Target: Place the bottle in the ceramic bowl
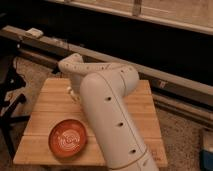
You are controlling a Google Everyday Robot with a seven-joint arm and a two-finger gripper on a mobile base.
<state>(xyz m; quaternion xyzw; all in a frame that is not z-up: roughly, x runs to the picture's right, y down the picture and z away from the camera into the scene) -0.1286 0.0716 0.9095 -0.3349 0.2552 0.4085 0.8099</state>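
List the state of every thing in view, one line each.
ceramic bowl: upright, empty, on the wooden table near its front edge.
bottle: not in the bowl; otherwise hidden by the arm.
end effector: low over the table beyond the bowl, mostly hidden by the arm.
arm: bent across the table.

Arm (107, 115): one thick white link rises from the lower right foreground, dotted with small dark holes, leaning up and to the left. Elbow (120, 75) is bent sharply at the top. From there a slimmer forearm (87, 67) runs left, roughly level. Wrist (67, 67) turns downward at the far-left end. Gripper (73, 93) hangs below the wrist, pointing down, tucked against the left edge of the thick link and mostly hidden by it. Only a pale sliver of it shows.
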